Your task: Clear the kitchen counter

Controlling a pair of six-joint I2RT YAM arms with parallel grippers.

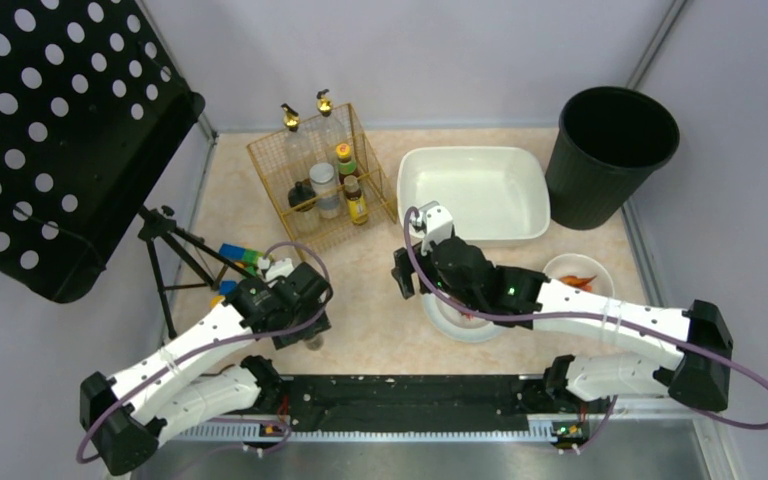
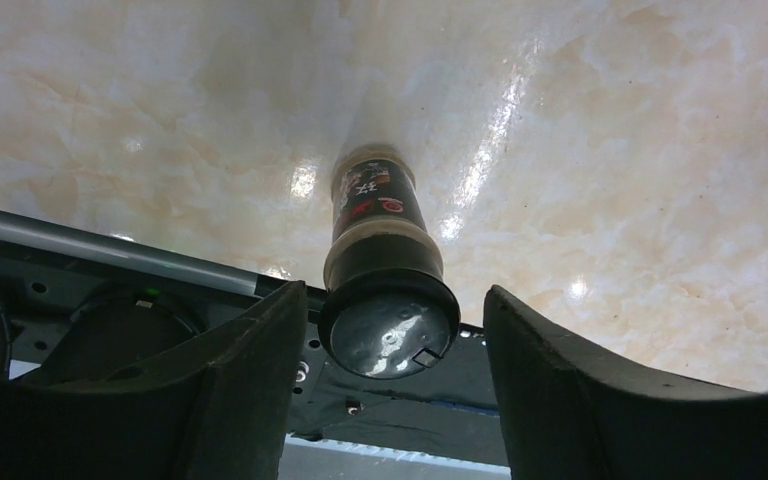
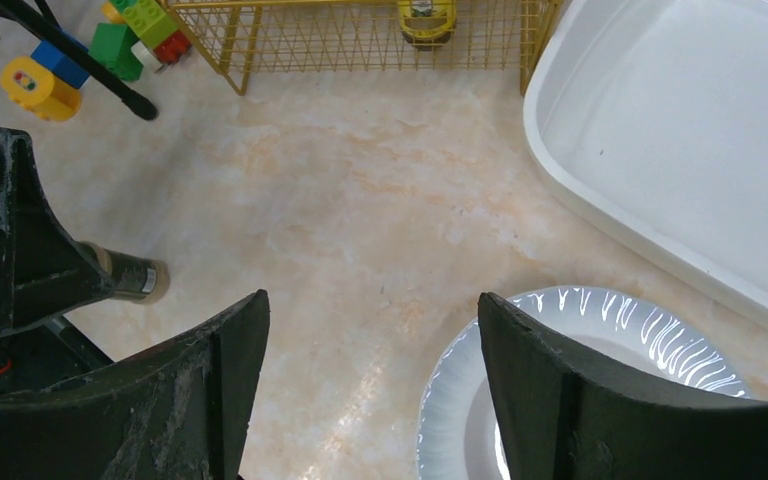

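Observation:
The kitchen counter (image 1: 370,300) is pale marble-patterned. A small spice jar (image 1: 313,343) with a black lid stands on it near the front edge. My left gripper (image 1: 305,322) hovers over the jar, open; in the left wrist view the jar's lid (image 2: 390,322) sits between the fingers (image 2: 245,390) without touching them. My right gripper (image 1: 406,276) is open and empty above the left rim of a white plate (image 1: 465,322). In the right wrist view one finger (image 3: 560,390) overlaps the plate (image 3: 640,340).
A white tub (image 1: 475,195) and a black bin (image 1: 610,150) stand at the back right. A gold wire basket (image 1: 315,185) holds bottles. A small bowl (image 1: 580,275) with orange scraps is right of the plate. Toy blocks (image 1: 240,255) and a black tripod (image 1: 175,255) are at the left.

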